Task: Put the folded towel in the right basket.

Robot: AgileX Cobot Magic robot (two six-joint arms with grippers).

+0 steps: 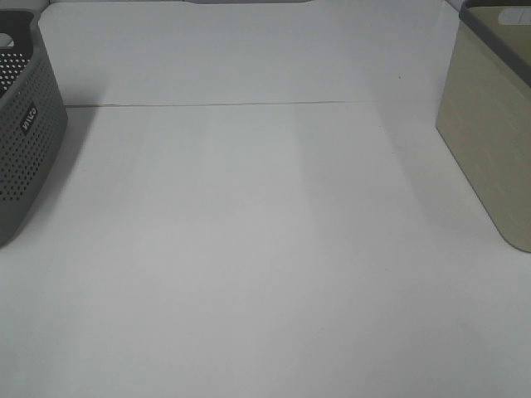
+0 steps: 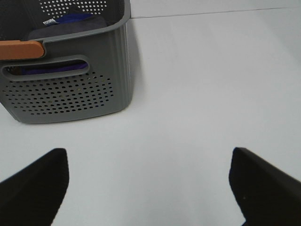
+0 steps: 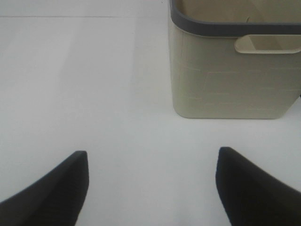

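A dark purple folded cloth [image 2: 70, 21] with a small label lies inside the grey perforated basket [image 2: 70, 96]; it looks like the towel. It does not show in the exterior view. That grey basket [image 1: 29, 149] stands at the table's left edge. The beige basket [image 1: 489, 141] with a grey rim stands at the right edge and also shows in the right wrist view [image 3: 225, 80]. My left gripper [image 2: 148, 157] is open and empty, short of the grey basket. My right gripper [image 3: 153, 155] is open and empty, short of the beige basket. Neither gripper shows in the exterior view.
The white table [image 1: 249, 249] spreads between the two baskets, with a thin seam line across its far part. An orange handle piece [image 2: 19, 49] sits on the grey basket's near rim.
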